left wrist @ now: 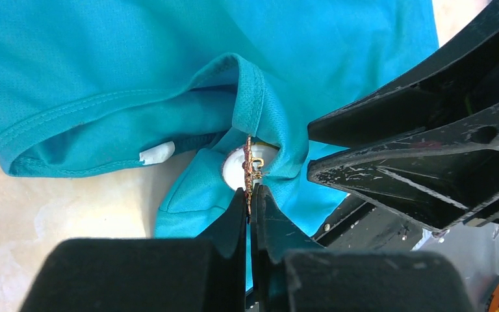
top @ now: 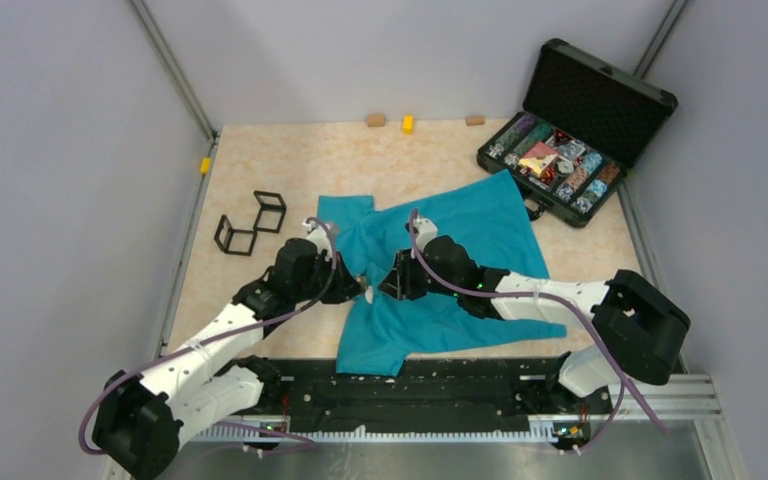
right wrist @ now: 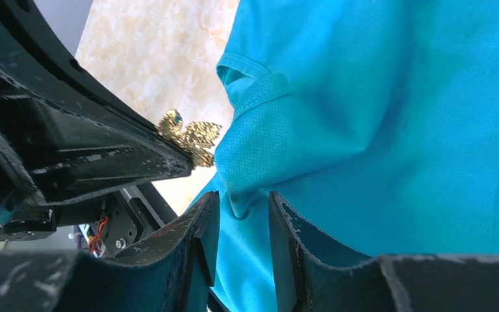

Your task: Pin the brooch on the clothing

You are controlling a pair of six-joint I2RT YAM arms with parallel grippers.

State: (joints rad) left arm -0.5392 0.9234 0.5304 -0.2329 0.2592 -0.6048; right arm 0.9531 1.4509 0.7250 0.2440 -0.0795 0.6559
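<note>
The clothing point(top: 480, 225), a teal T-shirt, lies spread on the table between both arms. My left gripper point(left wrist: 250, 195) is shut on the brooch point(left wrist: 249, 166), a tiny gold-brown ornament seen edge-on with a white round part, pressed against a raised fold by the collar hem. The white label point(left wrist: 156, 153) shows inside the collar. In the right wrist view the brooch point(right wrist: 188, 135) pokes out past the left fingers point(right wrist: 104, 156). My right gripper point(right wrist: 243, 208) stands open, its jaws on either side of a pinched-up fold of the clothing point(right wrist: 396, 97), right beside the brooch.
An open black case point(top: 575, 130) with multicoloured trinkets stands at the back right. Two black cube frames point(top: 250, 225) sit left of the shirt. Small blocks point(top: 407, 123) line the far edge. Grey walls close in the table.
</note>
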